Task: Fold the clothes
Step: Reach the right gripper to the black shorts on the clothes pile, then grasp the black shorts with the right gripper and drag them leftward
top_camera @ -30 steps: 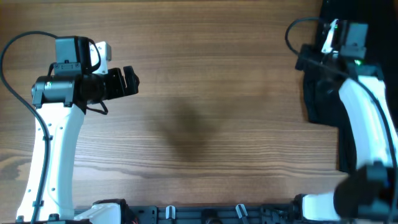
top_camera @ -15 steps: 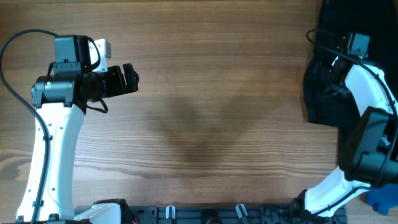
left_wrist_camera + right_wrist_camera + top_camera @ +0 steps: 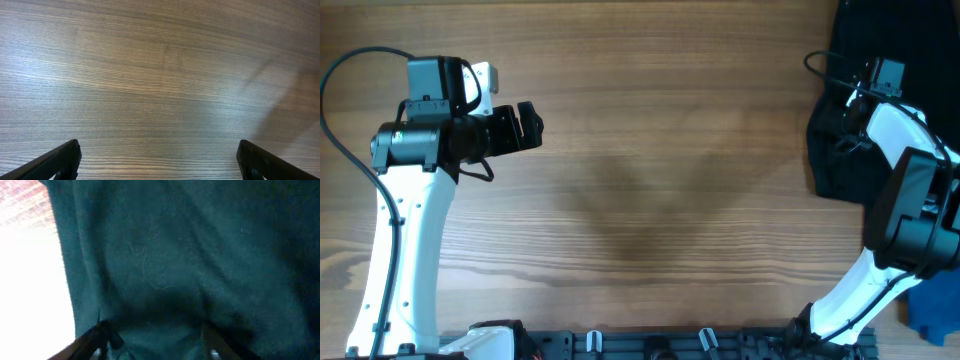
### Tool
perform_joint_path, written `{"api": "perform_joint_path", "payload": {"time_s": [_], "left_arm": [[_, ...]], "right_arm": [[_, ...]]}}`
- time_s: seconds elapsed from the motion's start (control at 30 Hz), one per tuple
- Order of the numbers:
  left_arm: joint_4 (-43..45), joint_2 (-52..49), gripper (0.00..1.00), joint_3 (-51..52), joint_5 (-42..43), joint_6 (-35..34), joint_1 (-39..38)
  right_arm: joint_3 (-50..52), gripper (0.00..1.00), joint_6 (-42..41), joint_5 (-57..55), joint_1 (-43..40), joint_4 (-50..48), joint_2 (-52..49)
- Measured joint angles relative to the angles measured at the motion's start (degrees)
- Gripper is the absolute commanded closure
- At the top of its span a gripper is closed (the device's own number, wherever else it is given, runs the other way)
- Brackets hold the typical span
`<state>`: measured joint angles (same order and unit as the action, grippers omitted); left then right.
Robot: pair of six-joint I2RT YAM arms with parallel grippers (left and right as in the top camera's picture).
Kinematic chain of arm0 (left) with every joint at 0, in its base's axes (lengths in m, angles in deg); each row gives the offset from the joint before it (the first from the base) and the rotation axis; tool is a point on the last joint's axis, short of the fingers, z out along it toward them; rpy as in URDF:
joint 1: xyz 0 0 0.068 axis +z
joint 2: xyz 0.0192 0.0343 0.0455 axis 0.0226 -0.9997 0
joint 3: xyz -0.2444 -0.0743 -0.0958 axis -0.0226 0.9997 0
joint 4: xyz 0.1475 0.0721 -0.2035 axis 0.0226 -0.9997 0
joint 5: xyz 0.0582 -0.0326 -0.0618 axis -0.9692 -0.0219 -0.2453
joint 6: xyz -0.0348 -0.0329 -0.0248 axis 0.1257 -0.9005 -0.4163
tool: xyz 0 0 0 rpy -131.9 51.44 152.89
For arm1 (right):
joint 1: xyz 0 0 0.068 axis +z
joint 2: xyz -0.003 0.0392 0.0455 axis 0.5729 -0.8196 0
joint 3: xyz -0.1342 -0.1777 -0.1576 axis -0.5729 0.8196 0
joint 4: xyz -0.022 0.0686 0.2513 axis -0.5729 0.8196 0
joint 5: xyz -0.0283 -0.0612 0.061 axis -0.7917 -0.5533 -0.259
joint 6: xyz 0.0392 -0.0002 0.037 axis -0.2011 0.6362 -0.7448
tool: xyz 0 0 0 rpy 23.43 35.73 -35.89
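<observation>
The black shorts point(image 3: 833, 160) lie in a heap at the table's right edge and run up to the far right corner. My right gripper point(image 3: 865, 95) points down into them and is mostly hidden under its own wrist. In the right wrist view the dark fabric point(image 3: 165, 255) fills most of the frame. The right gripper point(image 3: 155, 332) has its two fingers apart with the cloth bunched between and under them. My left gripper point(image 3: 527, 126) hovers open and empty over bare wood at the left. In the left wrist view, the left gripper point(image 3: 157, 150) has its fingers wide apart.
The wooden table point(image 3: 650, 180) stretches between the two arms. A bright blue garment point(image 3: 932, 312) shows at the bottom right corner beside the right arm's base. A black rail runs along the table's front edge point(image 3: 650, 345).
My right arm has swung its wrist from above the shorts' left part down and to the right into the heap. The left arm has not moved.
</observation>
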<state>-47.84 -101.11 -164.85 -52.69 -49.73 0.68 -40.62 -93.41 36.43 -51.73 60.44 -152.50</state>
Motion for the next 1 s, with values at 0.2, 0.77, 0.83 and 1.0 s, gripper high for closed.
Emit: {"api": "perform_joint_path", "payload": {"time_s": [0.2, 0.77, 0.83, 1.0], "left_arm": [[0.0, 0.0, 0.0, 0.0, 0.0, 0.0, 0.0], [1.4, 0.0, 0.0, 0.0, 0.0, 0.2, 0.0], [2.4, 0.0, 0.0, 0.0, 0.0, 0.2, 0.0], [3.6, 0.0, 0.0, 0.0, 0.0, 0.2, 0.0]], "right_arm": [[0.0, 0.86, 0.5, -0.4, -0.6, -0.7, -0.5], [-0.5, 0.96, 4.6, 15.1, -0.9, 4.2, 2.4], [-0.8, 0.95, 5.1, 17.4, 1.7, 6.3, 6.7], [-2.6, 0.96, 5.3, 20.2, 11.4, 6.8, 16.5]]}}
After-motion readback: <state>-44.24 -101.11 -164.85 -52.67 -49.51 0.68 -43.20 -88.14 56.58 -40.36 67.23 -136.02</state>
